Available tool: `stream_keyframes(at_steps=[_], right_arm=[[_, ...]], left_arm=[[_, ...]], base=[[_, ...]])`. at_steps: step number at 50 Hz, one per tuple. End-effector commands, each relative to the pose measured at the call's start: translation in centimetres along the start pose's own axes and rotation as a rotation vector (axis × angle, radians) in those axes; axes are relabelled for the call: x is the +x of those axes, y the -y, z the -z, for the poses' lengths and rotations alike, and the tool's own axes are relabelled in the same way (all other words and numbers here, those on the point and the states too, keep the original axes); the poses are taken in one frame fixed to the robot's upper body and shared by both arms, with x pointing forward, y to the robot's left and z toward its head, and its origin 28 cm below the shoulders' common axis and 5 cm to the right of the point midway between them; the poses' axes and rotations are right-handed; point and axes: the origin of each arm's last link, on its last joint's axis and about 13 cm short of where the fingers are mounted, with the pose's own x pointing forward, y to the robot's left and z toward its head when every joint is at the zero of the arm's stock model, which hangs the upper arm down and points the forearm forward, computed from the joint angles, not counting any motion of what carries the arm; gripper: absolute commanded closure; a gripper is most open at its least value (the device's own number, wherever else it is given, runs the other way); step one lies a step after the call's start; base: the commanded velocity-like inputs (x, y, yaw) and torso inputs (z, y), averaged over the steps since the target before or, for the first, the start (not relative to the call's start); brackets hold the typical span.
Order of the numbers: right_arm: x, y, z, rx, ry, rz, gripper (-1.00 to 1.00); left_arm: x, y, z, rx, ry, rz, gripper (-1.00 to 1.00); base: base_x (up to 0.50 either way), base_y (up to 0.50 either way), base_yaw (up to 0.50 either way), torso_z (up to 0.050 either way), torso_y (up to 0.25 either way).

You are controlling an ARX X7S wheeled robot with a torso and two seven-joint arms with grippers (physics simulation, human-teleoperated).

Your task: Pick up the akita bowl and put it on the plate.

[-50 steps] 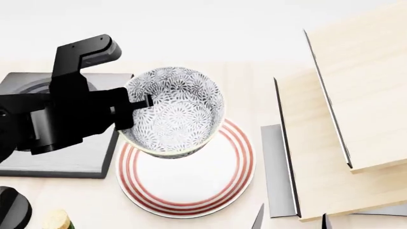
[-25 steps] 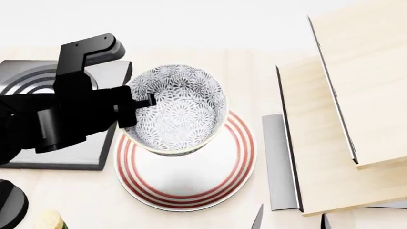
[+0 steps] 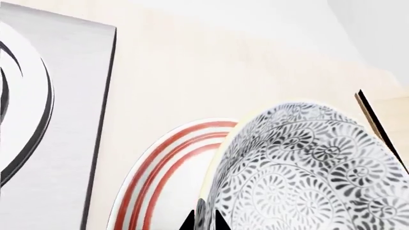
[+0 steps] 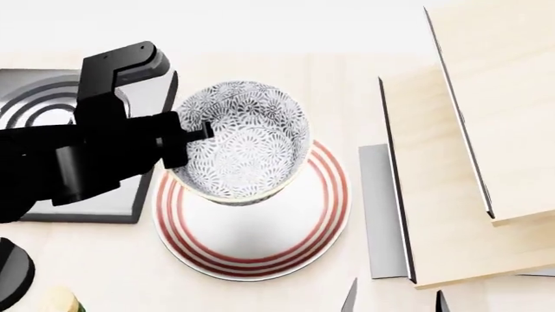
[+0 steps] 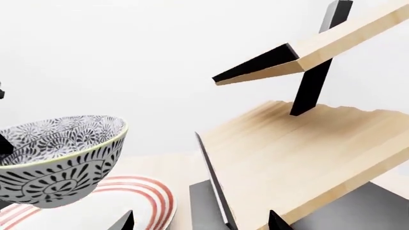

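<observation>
The akita bowl (image 4: 247, 143), white with a dense dark floral pattern, hangs tilted above the plate (image 4: 260, 244), a white disc with red rings. My left gripper (image 4: 192, 140) is shut on the bowl's left rim; in the left wrist view its two black fingertips (image 3: 188, 222) pinch the bowl (image 3: 307, 167) wall, with the plate (image 3: 160, 167) below. The right wrist view shows the bowl (image 5: 61, 155) held clear above the plate (image 5: 137, 191). My right gripper (image 5: 199, 221) stands open with nothing between its tips, away from the bowl.
A square dark-grey stove burner (image 4: 52, 110) with concentric rings lies left of the plate, under my left arm. A light wooden shelf unit (image 4: 468, 156) with dark uprights stands close on the right. A dark round object (image 4: 13, 273) sits at the lower left.
The bowl and my left gripper have shifted slightly up in the head view, and so has the plate; the bowl stays gripped and tilted above the plate.
</observation>
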Motion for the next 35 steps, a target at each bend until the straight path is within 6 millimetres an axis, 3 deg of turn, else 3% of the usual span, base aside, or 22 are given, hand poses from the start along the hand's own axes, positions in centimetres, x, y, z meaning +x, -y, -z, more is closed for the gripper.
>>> stream_keyframes(at_steps=[1, 35], right_arm=[[0.0, 0.0, 0.0, -0.002, -0.001, 0.000, -1.00], [0.0, 0.1, 0.3, 0.004, -0.007, 0.001, -1.00]], left_arm=[[0.5, 0.0, -0.2, -0.037, 0.017, 0.015, 1.00], [2.6, 0.6, 1.1, -0.116, 0.000, 0.066, 1.00]], base=[[0.00, 0.00, 0.00, 0.002, -0.033], [0.00, 0.00, 0.00, 0.000, 0.000]])
